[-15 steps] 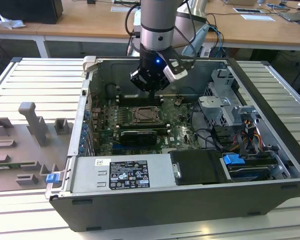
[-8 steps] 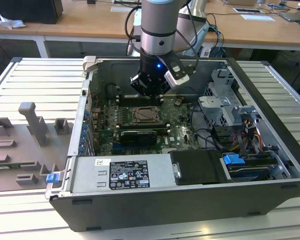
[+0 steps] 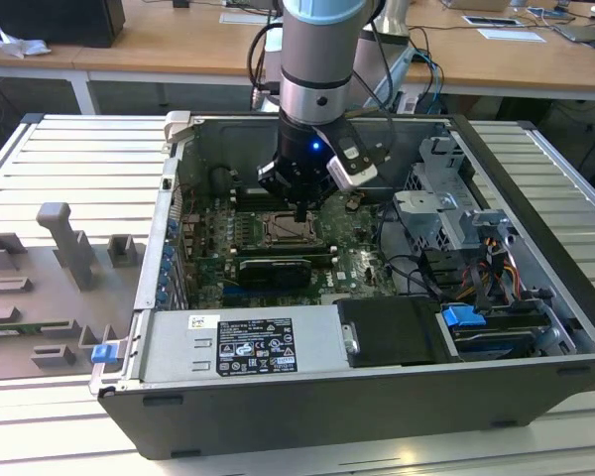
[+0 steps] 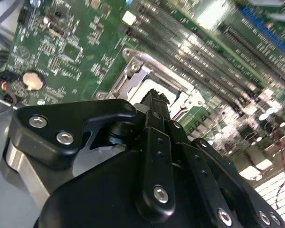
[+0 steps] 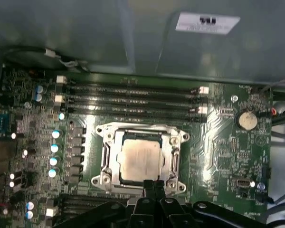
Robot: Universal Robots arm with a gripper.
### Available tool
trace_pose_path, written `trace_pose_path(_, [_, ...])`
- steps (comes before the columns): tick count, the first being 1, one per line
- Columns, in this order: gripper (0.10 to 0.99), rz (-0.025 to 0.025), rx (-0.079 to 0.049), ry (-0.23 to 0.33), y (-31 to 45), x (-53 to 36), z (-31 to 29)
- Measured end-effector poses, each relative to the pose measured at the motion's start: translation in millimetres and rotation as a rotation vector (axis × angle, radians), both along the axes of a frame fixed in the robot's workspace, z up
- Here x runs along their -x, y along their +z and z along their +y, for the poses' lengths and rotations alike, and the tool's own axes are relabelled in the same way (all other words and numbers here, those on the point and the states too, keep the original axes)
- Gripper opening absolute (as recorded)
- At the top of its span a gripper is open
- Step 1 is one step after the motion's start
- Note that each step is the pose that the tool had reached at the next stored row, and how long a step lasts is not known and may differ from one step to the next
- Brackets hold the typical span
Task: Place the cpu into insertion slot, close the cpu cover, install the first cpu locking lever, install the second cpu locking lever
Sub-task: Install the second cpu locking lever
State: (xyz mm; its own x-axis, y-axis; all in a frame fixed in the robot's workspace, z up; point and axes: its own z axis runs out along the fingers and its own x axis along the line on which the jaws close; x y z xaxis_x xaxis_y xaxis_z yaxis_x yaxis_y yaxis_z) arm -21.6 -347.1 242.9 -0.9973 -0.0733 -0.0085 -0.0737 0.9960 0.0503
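Observation:
The cpu [image 5: 140, 160], a dull silver-beige square, lies flat in the insertion slot [image 5: 141, 129] on the green board. The cpu cover [image 5: 106, 157], a silvery frame with a window, lies down around the chip. My gripper [image 5: 154, 186] hangs just above the socket's edge, its two thin black fingers pressed together with nothing between them. In the exterior view the gripper [image 3: 299, 211] points down at the socket [image 3: 281, 230] inside the open computer case. The second wrist view has the fingertips [image 4: 154, 96] close over the cover's frame [image 4: 133, 76]. I cannot tell how the locking levers stand.
Long black memory slots [image 5: 133, 99] run beside the socket, with a coin battery [image 5: 247, 119] further along the board. A black graphics card [image 3: 270, 270], the power supply [image 3: 243, 342], a drive cage [image 3: 446, 213] and cables [image 3: 496, 268] crowd the case. A grey fixture tray [image 3: 50, 288] lies outside it.

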Motion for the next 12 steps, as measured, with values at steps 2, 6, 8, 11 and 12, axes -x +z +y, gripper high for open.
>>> trace_pose_path(2, [0.106,0.0,0.0,0.0,-0.5,0.3,-4.2])
trace_pose_path(6, [0.106,0.0,0.0,0.0,-0.9,1.2,-12.1])
trace_pose_path(8, [0.106,-0.0001,0.0,0.0,-0.9,3.0,-15.1])
trace_pose_path(11, [0.106,-0.0001,0.0,0.0,-1.1,10.3,-16.7])
trace_pose_path(12, [0.106,-0.0001,0.0,0.0,-1.1,13.5,-17.0])
